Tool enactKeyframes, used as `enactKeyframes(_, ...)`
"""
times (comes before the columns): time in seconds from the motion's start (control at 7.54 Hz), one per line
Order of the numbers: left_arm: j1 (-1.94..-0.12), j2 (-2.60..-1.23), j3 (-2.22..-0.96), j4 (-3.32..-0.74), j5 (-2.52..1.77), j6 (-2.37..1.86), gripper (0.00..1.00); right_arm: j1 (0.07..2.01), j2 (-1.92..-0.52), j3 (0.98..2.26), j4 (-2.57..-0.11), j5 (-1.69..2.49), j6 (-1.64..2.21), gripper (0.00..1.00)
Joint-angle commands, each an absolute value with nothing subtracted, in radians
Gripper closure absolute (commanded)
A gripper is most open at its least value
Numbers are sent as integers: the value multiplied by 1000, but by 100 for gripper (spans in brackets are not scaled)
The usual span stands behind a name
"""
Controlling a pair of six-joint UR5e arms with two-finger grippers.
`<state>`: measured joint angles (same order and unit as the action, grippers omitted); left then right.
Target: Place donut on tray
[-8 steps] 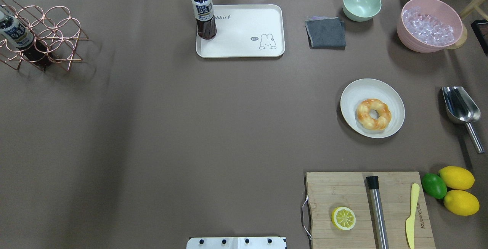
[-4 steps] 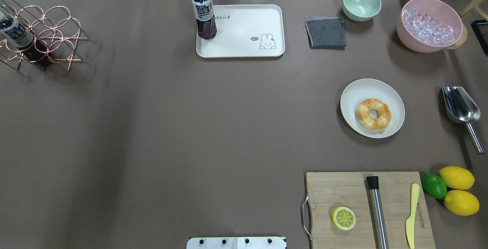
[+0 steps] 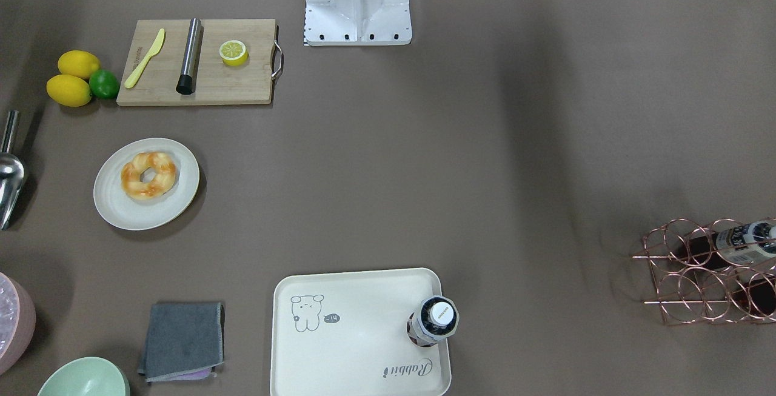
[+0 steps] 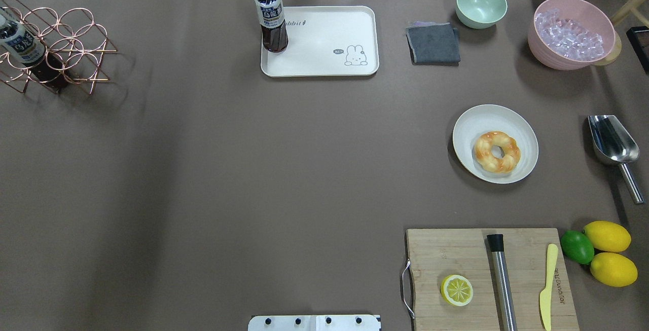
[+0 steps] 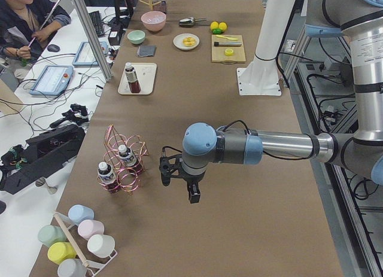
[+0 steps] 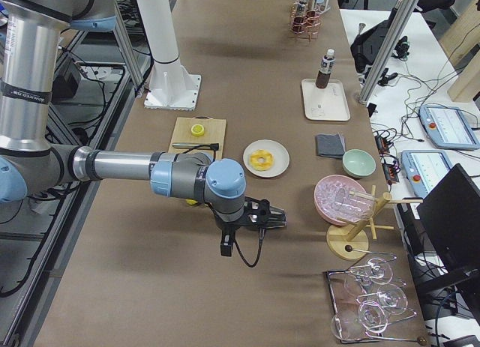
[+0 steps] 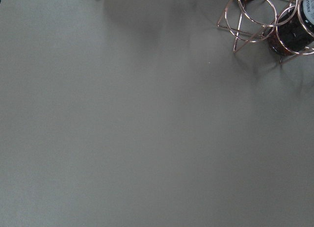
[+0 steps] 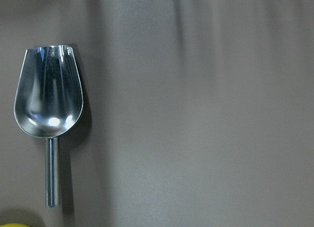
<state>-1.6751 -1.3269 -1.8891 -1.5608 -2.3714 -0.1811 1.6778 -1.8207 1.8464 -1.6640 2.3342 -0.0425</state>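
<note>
Over the table [image 5: 251, 229], left gripper [image 5: 163, 174] and right gripper [image 6: 280, 220] hang, fingers' opening impossible to tell.

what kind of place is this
Most likely a robotics lab, not a kitchen: a robot arm over the table, a teach pendant and cables alongside, with the donut staged on a plate.

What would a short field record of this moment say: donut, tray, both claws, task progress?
donut: lies on the round plate, not on the tray
tray: far edge of table, a bottle standing at one short end
left claw: above the table near the wire rack, holding nothing; open or shut, cannot tell
right claw: above the table near the scoop, holding nothing; cannot tell
progress: donut not yet picked up
</note>
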Motion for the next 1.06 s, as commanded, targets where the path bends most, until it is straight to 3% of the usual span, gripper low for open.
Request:
enactKeyframes(0.0,-1674,-1328,-1891,-1562,-2375,-183,1,1742,-1879,1842,-1599,2444,-90,0)
enactKeyframes(0.13,-1675,-1328,-1890,-1562,-2375,-183,1,1741,-1925,1827,-1465,2441,-119,0)
enactKeyframes(0.4,-1674,-1328,-1888,-1562,-2375,-183,1,1705,-1879,1828,-1425,2434,113,0)
enactKeyframes(0.93,-1674,-1327,-1888,-1562,-2375,-183,1,1391,-1749,1824,-1369,2395,478,1)
